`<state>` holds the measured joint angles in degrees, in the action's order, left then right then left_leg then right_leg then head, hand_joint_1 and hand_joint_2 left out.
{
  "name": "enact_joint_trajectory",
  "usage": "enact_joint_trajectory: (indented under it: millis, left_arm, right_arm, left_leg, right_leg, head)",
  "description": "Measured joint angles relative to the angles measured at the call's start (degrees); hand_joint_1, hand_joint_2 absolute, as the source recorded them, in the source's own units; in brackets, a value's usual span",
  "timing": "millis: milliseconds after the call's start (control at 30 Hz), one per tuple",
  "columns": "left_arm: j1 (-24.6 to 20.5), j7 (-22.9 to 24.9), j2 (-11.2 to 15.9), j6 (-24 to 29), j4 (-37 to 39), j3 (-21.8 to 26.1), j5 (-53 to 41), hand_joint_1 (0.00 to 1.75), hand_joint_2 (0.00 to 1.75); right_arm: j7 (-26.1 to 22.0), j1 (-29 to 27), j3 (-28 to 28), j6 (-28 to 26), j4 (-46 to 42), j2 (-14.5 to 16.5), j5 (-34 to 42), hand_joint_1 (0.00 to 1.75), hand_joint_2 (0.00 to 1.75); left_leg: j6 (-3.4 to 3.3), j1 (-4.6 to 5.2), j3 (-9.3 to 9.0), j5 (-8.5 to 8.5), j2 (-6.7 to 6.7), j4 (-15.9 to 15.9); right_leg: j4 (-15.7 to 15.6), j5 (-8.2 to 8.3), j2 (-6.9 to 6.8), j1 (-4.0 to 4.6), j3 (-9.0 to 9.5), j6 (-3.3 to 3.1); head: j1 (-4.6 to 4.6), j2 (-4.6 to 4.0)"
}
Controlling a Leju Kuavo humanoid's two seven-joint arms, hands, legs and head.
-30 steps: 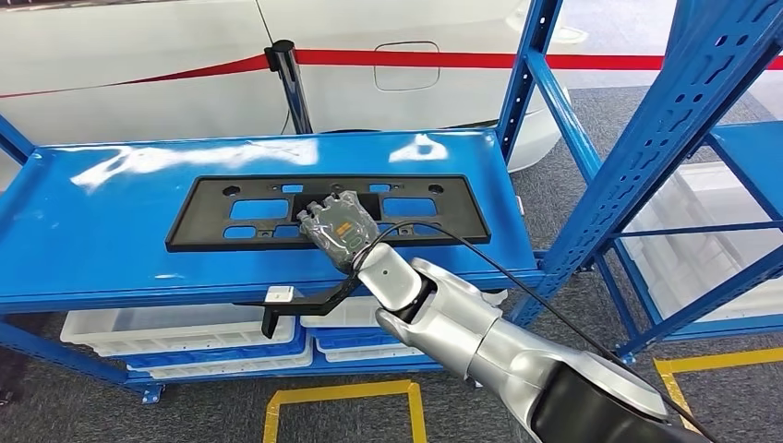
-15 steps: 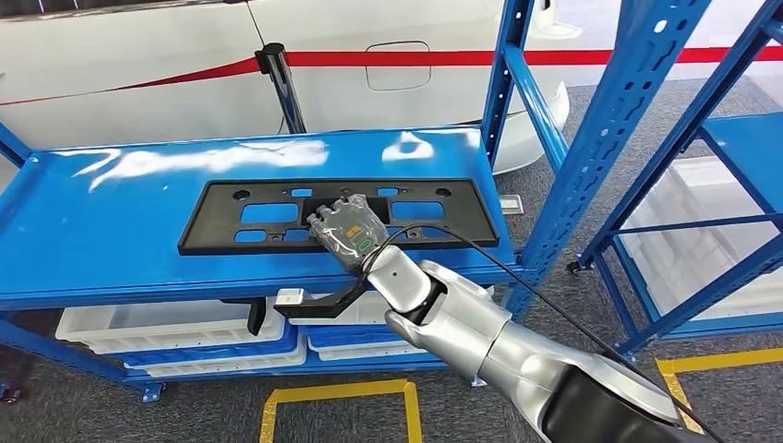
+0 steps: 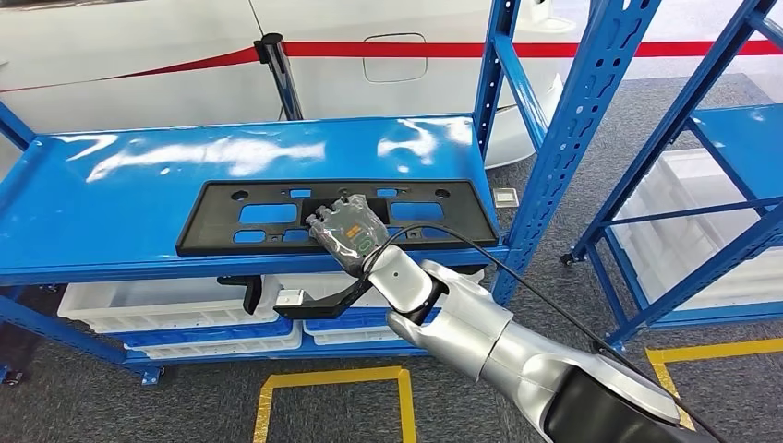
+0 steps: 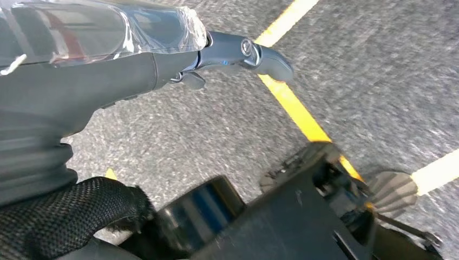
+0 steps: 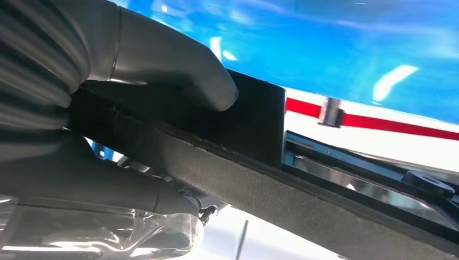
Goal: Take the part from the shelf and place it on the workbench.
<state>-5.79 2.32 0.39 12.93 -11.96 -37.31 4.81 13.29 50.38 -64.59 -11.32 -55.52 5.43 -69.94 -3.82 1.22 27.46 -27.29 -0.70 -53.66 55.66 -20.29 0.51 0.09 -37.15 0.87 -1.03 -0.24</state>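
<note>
So the right hand [image 3: 343,229] has the part [image 3: 337,214], a long flat black plastic frame w/ cutouts, pinched along its near edge; in the right wrist view the thumb [image 5: 162,67] sits on top and the darker fingers [image 5: 97,181] underneath, closed tight on the rim. Part is held up off the blue shelf [image 3: 120,212] top, near edge right at the shelf's front lip. Imo the trick here is to keep it lifted while pulling back, bc it's long and gripped near the middle of one edge only, so it could sag or twist and catch on the blue upright [image 3: 563,157] just to the right. Keep it level, go slow. Left hand [image 4: 108,65] hangs low over the floor, holding nothing; it's open. Surface is glossy painted metal, prob slippery. Around it: white bins [image 3: 175,323] under the shelf, grey carpet w/ yellow tape lines [image 3: 332,378], a white car [image 3: 138,55] behind a red barrier strap [image 3: 369,51].
</note>
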Motion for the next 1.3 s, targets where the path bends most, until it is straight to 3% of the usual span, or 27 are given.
enact_joint_trajectory:
  millis: [67, 100, 167, 200, 233, 267, 300, 367, 433, 533, 567, 633, 700, 733, 767, 800, 867, 933, 967, 1033, 1067, 1100, 1133, 1200, 1233, 1267, 1300]
  left_arm:
    - [0.0, 0.0, -0.1, 0.0, 0.0, -0.2, 0.0, 0.00, 1.75]
    - [0.0, 0.0, -0.1, 0.0, 0.0, -0.3, 0.0, 0.00, 1.75]
    - [-0.1, 0.1, -0.1, 0.1, 0.0, -0.4, 0.0, 0.00, 1.75]
    - [-0.1, 0.1, -0.2, 0.1, 0.0, -0.5, 0.0, 0.00, 1.75]
    - [-0.1, 0.2, -0.2, 0.1, 0.0, -0.5, 0.0, 0.00, 1.75]
    - [-0.2, 0.2, -0.2, 0.1, 0.0, -0.5, 0.0, 0.00, 1.75]
    - [-0.2, 0.2, -0.2, 0.1, 0.0, -0.5, 0.1, 0.00, 1.75]
    - [-0.3, 0.2, -0.2, 0.1, 0.0, -0.5, 0.2, 0.00, 1.75]
    - [-0.5, 0.2, -0.3, 0.1, 0.0, -0.6, 0.2, 0.00, 1.75]
    - [-0.5, 0.2, -0.3, 0.3, 0.0, -0.6, 0.4, 0.00, 1.75]
    - [-0.5, 0.2, -0.3, 0.4, 0.0, -0.6, 0.4, 0.00, 1.75]
    - [-0.6, 0.2, -0.3, 0.6, 0.0, -0.6, 0.6, 0.00, 1.75]
    - [-0.8, 0.1, -0.3, 0.6, -0.1, -0.6, 0.7, 0.00, 1.75]
    - [-0.8, 0.1, -0.3, 0.7, -0.1, -0.6, 0.7, 0.00, 1.75]
    - [-0.9, 0.1, -0.3, 0.7, -0.1, -0.6, 0.7, 0.00, 1.75]
    - [-0.8, 0.2, -0.3, 0.7, -0.1, -0.7, 0.8, 0.00, 1.75]
    - [-0.6, 0.2, -0.2, 0.7, -0.1, -0.8, 0.8, 0.00, 1.75]
    - [-0.4, 0.3, -0.2, 0.7, 0.0, -1.0, 0.8, 0.00, 1.75]
    - [-0.3, 0.3, -0.2, 0.8, 0.0, -1.1, 0.9, 0.00, 1.75]
    - [-0.2, 0.2, -0.2, 0.9, 0.0, -1.2, 1.1, 0.00, 1.75]
    - [-0.2, 0.2, -0.2, 1.0, 0.0, -1.3, 1.3, 0.00, 1.75]
    - [-0.2, 0.1, -0.2, 1.1, 0.0, -1.4, 1.4, 0.00, 1.75]
    - [-0.3, 0.0, -0.2, 1.1, -0.1, -1.4, 1.5, 0.00, 1.75]
    - [-0.4, -0.2, -0.2, 1.2, -0.1, -1.5, 1.4, 0.00, 1.75]
    - [-0.6, -0.4, -0.3, 1.2, -0.1, -1.6, 1.3, 0.00, 1.75]
    - [-0.8, -0.5, -0.3, 1.2, -0.1, -1.7, 1.0, 0.00, 1.75]
    - [-1.0, -0.6, -0.3, 1.2, -0.1, -1.9, 0.7, 0.00, 1.75]
  right_arm:
    - [0.0, 0.0, 0.0, -0.1, -0.1, -0.1, -0.1, 1.75, 1.75]
    - [0.0, 0.0, 0.0, -0.2, -0.1, -0.2, -0.3, 1.75, 1.75]
    - [0.1, 0.0, 0.0, -0.4, -0.1, -0.4, -1.0, 1.75, 1.75]
    - [0.2, 0.0, 0.0, -0.6, -0.1, -0.4, -1.4, 1.75, 1.75]
    - [0.4, 0.0, 0.0, -0.7, -0.1, -0.5, -1.8, 1.75, 1.75]
    - [0.6, -0.1, 0.0, -0.7, -0.1, -0.5, -2.2, 1.75, 1.75]
    - [0.8, -0.1, 0.0, -0.8, -0.2, -0.6, -2.4, 1.75, 1.75]
    - [0.9, 0.0, 0.0, -0.8, -0.7, -0.6, -2.8, 1.75, 1.75]
    - [0.9, 0.0, 0.0, -0.9, -1.6, -0.6, -3.3, 1.75, 1.75]
    - [0.8, 0.0, 0.0, -1.0, -2.8, -0.5, -3.9, 1.75, 1.75]
    - [0.8, 0.0, 0.0, -1.0, -3.2, -0.6, -4.0, 1.75, 1.75]
    - [0.7, -0.1, 0.0, -0.8, -4.1, -0.6, -4.2, 1.75, 1.75]
    - [0.7, -0.2, 0.0, -0.7, -5.0, -0.6, -4.3, 1.75, 1.75]
    - [0.7, -0.3, 0.0, -0.6, -5.4, -0.6, -4.3, 1.75, 1.75]
    - [0.8, -0.4, 0.0, -0.5, -5.8, -0.6, -4.4, 1.75, 1.75]
    - [0.8, -0.5, 0.0, -0.3, -6.3, -0.7, -4.4, 1.75, 1.75]
    - [0.8, -0.6, 0.0, -0.1, -7.3, -0.8, -4.3, 1.75, 1.75]
    - [1.0, -0.5, 0.1, 0.0, -8.3, -1.0, -4.2, 1.75, 1.75]
    - [1.0, -0.5, 0.1, 0.0, -8.7, -1.0, -4.1, 1.75, 1.75]
    - [1.0, -0.5, 0.1, 0.1, -9.4, -1.3, -4.0, 1.75, 1.75]
    - [1.0, -0.6, 0.1, 0.2, -9.6, -1.4, -4.0, 1.75, 1.75]
    - [1.1, -0.6, 0.1, 0.3, -9.9, -1.7, -3.9, 1.75, 1.75]
    - [1.1, -0.6, 0.1, 0.4, -10.1, -2.0, -3.9, 1.75, 1.75]
    - [1.2, -0.6, 0.1, 0.7, -10.8, -2.5, -3.9, 1.75, 1.75]
    - [1.3, -0.7, 0.1, 0.9, -11.1, -2.7, -3.9, 1.75, 1.75]
    - [1.4, -0.7, 0.1, 1.2, -11.4, -2.9, -3.9, 1.75, 1.75]
    - [1.7, -0.7, 0.1, 1.4, -11.7, -3.1, -3.8, 1.75, 1.75]
  left_leg:
    - [-0.23, -0.35, 0.37, 1.71, 0.09, 1.2]
    - [-0.24, -0.66, 0.71, 2.57, 0.17, 1.7]
    - [-0.26, -0.89, 1.71, 3.68, 0.31, 1.9]
    - [-0.20, -0.94, 2.30, 4.15, 0.36, 1.8]
    - [-0.11, -0.97, 2.90, 4.58, 0.41, 1.7]
    - [0.00, -1.02, 3.55, 4.98, 0.45, 1.6]
    - [0.17, -1.11, 4.24, 5.34, 0.47, 1.3]
    - [0.60, -1.17, 5.54, 5.80, 0.42, 0.4]
    - [1.20, -1.04, 6.47, 6.23, 0.36, -0.4]
    - [2.30, -1.09, 7.29, 6.90, 0.25, -0.8]
    - [2.67, -1.20, 7.78, 6.07, 0.21, -1.5]
    - [3.36, -1.49, 9.45, 1.51, 0.18, -6.4]
    - [3.92, -1.66, 11.27, -3.63, 0.19, -14.4]
    - [4.07, -1.72, 11.50, -4.68, 0.19, -17.4]
    - [4.14, -1.77, 10.86, -4.42, 0.20, -18.5]
    - [4.13, -1.84, 9.23, -3.11, 0.20, -17.3]
    - [3.88, -1.92, 3.79, -0.42, 0.21, -9.8]
    - [3.24, -1.62, -0.96, -0.31, 0.11, -1.7]
    - [2.88, -1.40, -1.86, -0.67, 0.06, 0.4]
    - [2.03, -1.27, -1.33, -0.08, 0.06, 1.1]
    - [1.61, -1.35, -0.82, 0.53, 0.13, 1.1]
    - [1.09, -1.47, -0.23, 1.23, 0.22, 1.2]
    - [0.70, -1.59, 0.43, 1.95, 0.31, 1.2]
    - [0.25, -1.48, 1.97, 3.26, 0.41, 1.2]
    - [0.23, -1.44, 2.76, 3.89, 0.44, 1.1]
    - [0.23, -1.40, 3.54, 4.50, 0.48, 1.1]
    - [0.28, -1.38, 4.29, 5.09, 0.51, 1.0]
  right_leg:
    - [0.6, -1.06, -0.05, 0.01, -0.60, 0.69]
    - [2.6, -3.10, -0.08, 0.01, -1.36, 1.01]
    - [9.7, -8.51, -0.13, -0.29, -3.50, 1.56]
    - [13.3, -10.20, -0.14, -0.47, -4.35, 1.85]
    - [15.6, -10.65, -0.15, -0.60, -4.49, 2.12]
    - [16.0, -10.04, -0.16, -0.72, -3.74, 2.36]
    - [14.5, -8.72, -0.17, -0.82, -1.95, 2.57]
    - [6.7, -6.76, -0.15, -0.96, 3.90, 2.71]
    - [0.5, -6.95, 0.01, -0.87, 7.89, 2.11]
    - [-0.8, -6.66, -0.07, -0.74, 7.69, 0.53]
    - [-0.9, -6.15, -0.18, -0.81, 7.22, -0.01]
    - [-1.0, -5.01, -0.33, -0.98, 6.01, -0.83]
    - [-0.9, -3.91, -0.36, -0.95, 4.62, -1.09]
    - [-0.9, -3.36, -0.36, -0.94, 3.92, -1.08]
    - [-0.9, -2.80, -0.36, -0.93, 3.20, -1.02]
    - [-0.9, -2.23, -0.34, -0.93, 2.49, -0.92]
    - [-0.8, -1.15, -0.26, -0.91, 1.23, -0.54]
    - [-0.9, -0.04, -0.22, -0.82, 0.39, 0.05]
    - [-1.1, 0.56, -0.24, -0.80, 0.14, 0.39]
    - [-1.4, 1.56, -0.22, -0.81, -0.26, 1.08]
    - [-1.1, 1.09, -0.20, -0.87, -0.65, 1.38]
    - [0.3, -0.59, -0.20, -0.88, -1.28, 1.63]
    - [2.9, -3.38, -0.20, -0.92, -2.20, 1.82]
    - [11.1, -9.41, -0.23, -0.90, -4.32, 2.09]
    - [14.7, -10.80, -0.23, -0.90, -4.92, 2.20]
    - [16.8, -10.72, -0.23, -0.88, -4.75, 2.27]
    - [16.9, -9.47, -0.23, -0.89, -3.62, 2.28]
  head:
    - [0.07, 0.00]
    - [0.15, 0.00]
    - [0.31, 0.00]
    - [0.32, 0.00]
    - [0.33, 0.00]
    - [0.33, 0.00]
    - [0.34, 0.00]
    - [0.36, 0.00]
    - [0.33, 0.01]
    - [0.33, 0.00]
    - [0.30, 0.00]
    - [0.25, 0.00]
    - [0.20, 0.00]
    - [0.20, 0.00]
    - [0.20, 0.00]
    - [0.20, 0.00]
    - [0.20, 0.00]
    - [0.25, 0.00]
    - [0.26, 0.00]
    - [0.26, 0.00]
    - [0.25, 0.00]
    - [0.29, 0.00]
    - [0.32, 0.00]
    - [0.39, 0.00]
    - [0.40, 0.00]
    - [0.40, 0.00]
    - [0.40, 0.00]
